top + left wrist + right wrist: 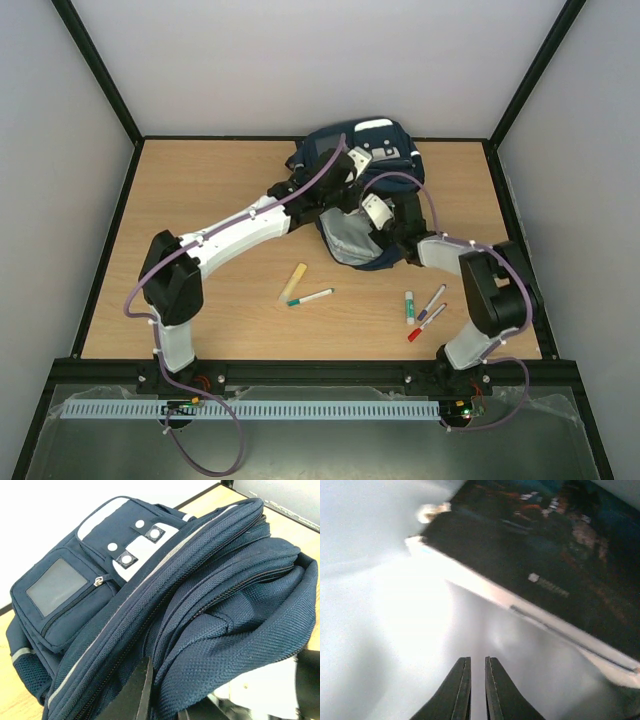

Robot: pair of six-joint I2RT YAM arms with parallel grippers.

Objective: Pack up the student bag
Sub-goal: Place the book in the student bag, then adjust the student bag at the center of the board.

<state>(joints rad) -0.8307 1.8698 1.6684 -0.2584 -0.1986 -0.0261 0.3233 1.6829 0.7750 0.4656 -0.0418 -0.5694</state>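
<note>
Left jaws: closed on a fold of the student bag (215, 645) at its opening. One dark finger (137, 690) shows, and the mesh fabric hides the other. Right jaws: drawn to a thin slit with nothing between the fingers (457, 690).

Surface and room: a wood-grain worktop (220, 180) stands inside a black-framed enclosure with pale grey walls on three sides. At left of centre a short yellow stick (293, 282) lies just beside a green-capped marker (310, 297). The student bag lies at the far middle of the worktop, a little right of centre. Its windowed front pocket and grey-white patch face up and away, and its main compartment gapes toward the arms, showing pale lining. Near the front right, three pens lie close together: a green-tipped white pen (409, 303), a blue pen (432, 301) and a red pen (426, 323).

Arms: the left arm (240, 232) rises from its base, bends at the elbow and stretches diagonally rightward, its wrist at the far left of the bag's mouth. The right arm (490, 290) folds sharply and reaches leftward, its wrist sunk in the open compartment. Its camera sees pale lining and a blurred, flat dark item with a white edge (545, 570) lying ahead of the fingers.
</note>
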